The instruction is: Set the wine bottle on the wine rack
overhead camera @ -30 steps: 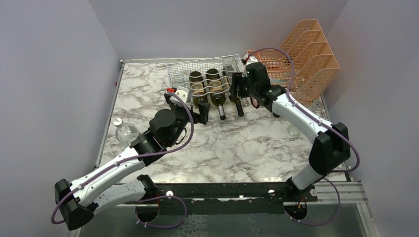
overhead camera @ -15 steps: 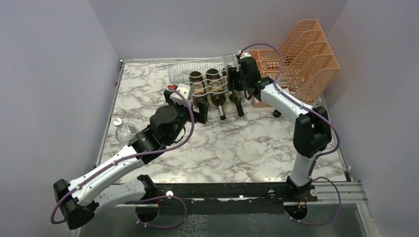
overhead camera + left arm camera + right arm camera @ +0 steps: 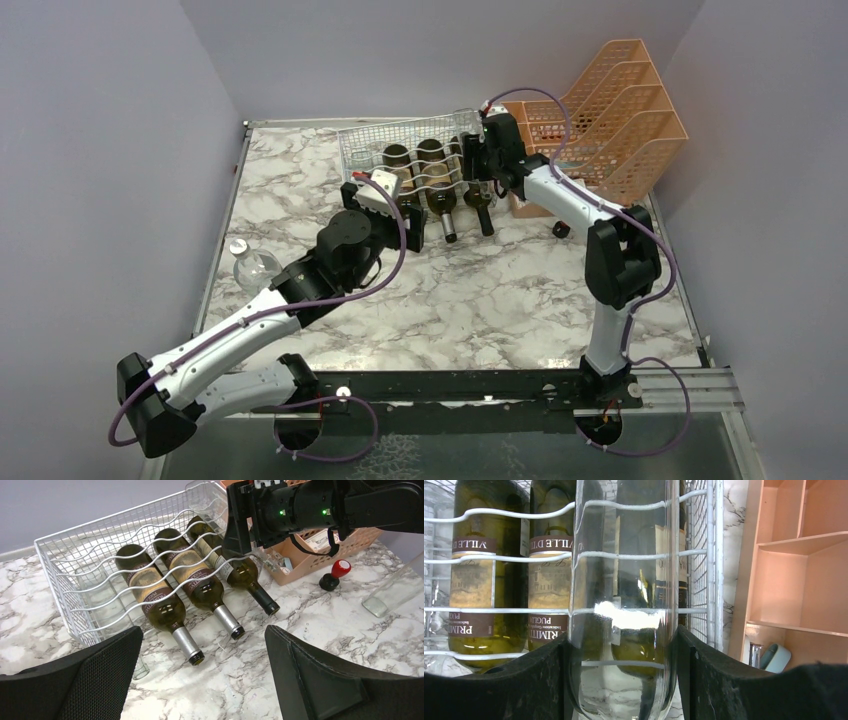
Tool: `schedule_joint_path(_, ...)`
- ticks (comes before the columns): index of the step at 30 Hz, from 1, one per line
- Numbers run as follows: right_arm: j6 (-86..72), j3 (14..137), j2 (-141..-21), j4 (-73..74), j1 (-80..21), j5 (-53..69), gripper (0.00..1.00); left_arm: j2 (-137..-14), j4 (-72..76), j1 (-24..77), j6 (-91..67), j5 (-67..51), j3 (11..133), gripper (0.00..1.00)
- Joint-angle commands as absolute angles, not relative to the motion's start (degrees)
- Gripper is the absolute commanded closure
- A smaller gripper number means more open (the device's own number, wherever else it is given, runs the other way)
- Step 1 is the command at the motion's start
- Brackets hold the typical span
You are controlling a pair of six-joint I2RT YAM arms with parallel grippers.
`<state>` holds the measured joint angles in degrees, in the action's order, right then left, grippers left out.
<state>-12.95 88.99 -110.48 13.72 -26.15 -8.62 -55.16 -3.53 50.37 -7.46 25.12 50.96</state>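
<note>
The wine rack is set toward the far side of the marble table, just beside the orange perforated tray at its right. Three dark green wine bottles are laid side by side in the wavy wire cradles, touching the wires, with their necks pointed out over the rack's near edge toward the arms. A clear glass bottle is pinched between the black pads of the right gripper, which are pressed against its two sides. This bottle is held at the right end of the rack, over the rightmost dark bottle, whose label is seen through the glass, and close to the rack's right wall. Whether the glass is touching the wires cannot be told. The left gripper is held with its fingers spread wide and nothing between them, at the near side of the rack, facing the bottle necks and apart from them. A small black stopper with a red top is seen on the table near the tray's front corner. A second clear bottle is stood upright near the table's left edge, well apart from the rack, beside the left arm.
</note>
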Motion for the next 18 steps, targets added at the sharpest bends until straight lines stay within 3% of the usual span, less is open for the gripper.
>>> schedule_joint_path(1, -11.4, 91.5, -111.4, 8.1, -25.7, -7.0, 0.82, -55.3, -4.0, 50.2, -7.9, 25.2, 51.9, 0.01)
schedule_joint_path(4, -11.0, 92.1, -111.9, 8.3, -25.6, -6.7, 0.72, -55.3, -4.3, 50.2, -8.1, 25.1, 51.8, 0.01)
schedule_joint_path(8, -11.3, 92.6, -111.9, 9.4, -25.6, -6.5, 0.37, -55.4, -4.6, 50.2, -8.3, 25.0, 51.8, 0.01)
schedule_joint_path(9, -11.3, 92.4, -111.5, 9.5, -25.6, -6.3, 0.32, -55.4, -4.8, 50.2, -8.3, 24.9, 51.9, 0.01)
schedule_joint_path(18, -11.4, 90.2, -104.8, 10.6, -25.6, -8.3, 0.19, -55.1, -5.0, 50.2, -7.9, 25.2, 52.3, 0.01)
